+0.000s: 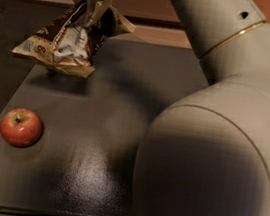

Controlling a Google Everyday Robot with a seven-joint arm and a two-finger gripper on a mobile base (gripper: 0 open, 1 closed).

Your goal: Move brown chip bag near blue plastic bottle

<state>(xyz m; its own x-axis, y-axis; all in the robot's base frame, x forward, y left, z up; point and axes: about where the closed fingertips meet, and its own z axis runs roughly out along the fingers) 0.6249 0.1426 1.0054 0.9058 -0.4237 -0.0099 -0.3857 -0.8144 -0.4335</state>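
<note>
Over the table's [120,108] far left edge:
gripper [93,14] pinches the brown chip bag [63,44] in the air; apple [21,127] sits well apart.

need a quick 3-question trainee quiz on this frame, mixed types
1. True or false: the bag lies flat on the table.
2. What sits at the table's near-left? A) apple B) banana C) mug
3. Fill in: the gripper, at the top left, has its jaws shut on the ____.

Key: 1 false, it hangs from the gripper above its shadow; 2 A; 3 bag.
</note>
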